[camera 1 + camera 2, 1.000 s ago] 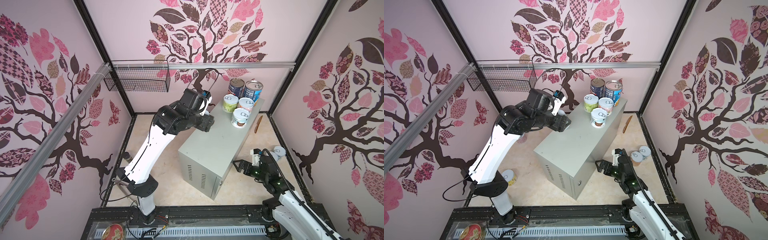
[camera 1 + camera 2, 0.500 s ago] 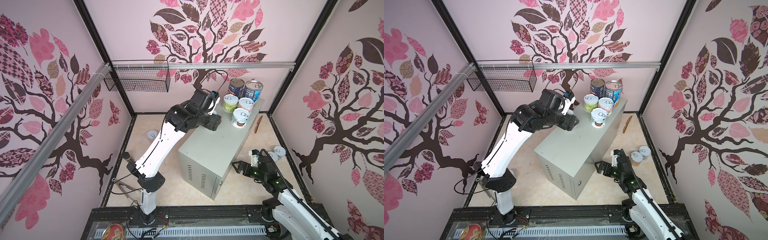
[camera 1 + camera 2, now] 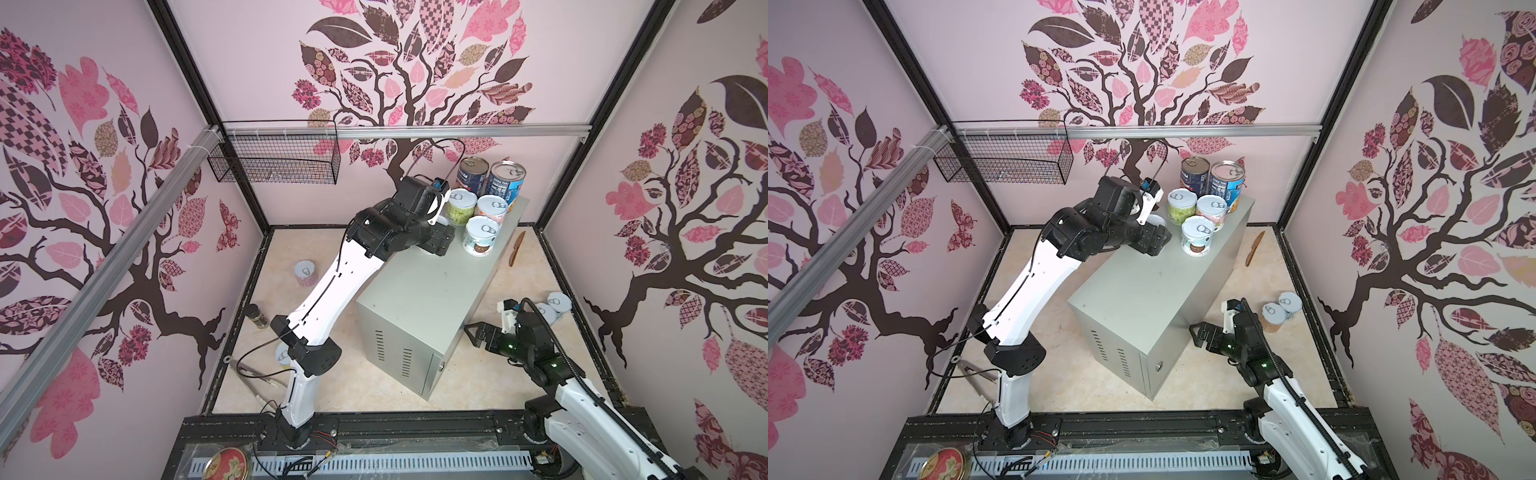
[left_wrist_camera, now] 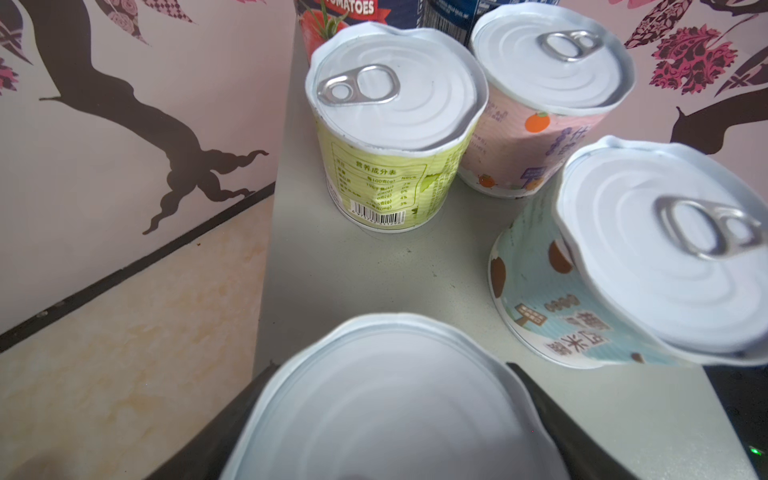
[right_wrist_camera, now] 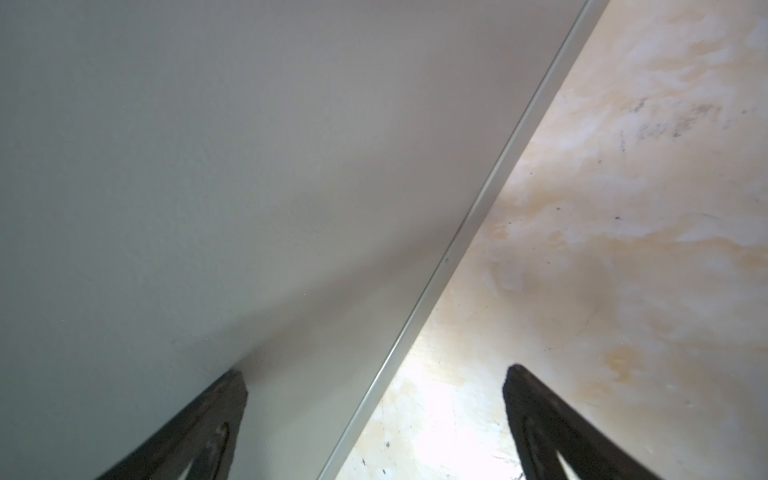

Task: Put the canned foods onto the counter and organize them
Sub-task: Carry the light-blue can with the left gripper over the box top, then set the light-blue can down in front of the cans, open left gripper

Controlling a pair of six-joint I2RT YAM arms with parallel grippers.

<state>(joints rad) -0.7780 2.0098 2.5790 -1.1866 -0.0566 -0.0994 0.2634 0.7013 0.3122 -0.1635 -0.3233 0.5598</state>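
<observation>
The counter is a long grey metal box on the floor. At its far end stand two tall dark cans and green, pink and light blue short cans. My left gripper reaches over that end. A silver-lidded can sits between its fingers, just before the green can. Its lid hides whether the pads press on it. My right gripper is open and empty, low beside the counter's right wall. More cans stand on the floor: a pink one, one behind the left arm and two at the right.
A black wire basket hangs on the back rail. A small brown jar and metal tongs lie on the floor at the left. A wooden knife lies right of the counter, and a flat red-gold tin is on the front rail.
My left arm has carried the can from the counter's left edge rightward and farther back, up to the group of cans. The right arm has not moved.
</observation>
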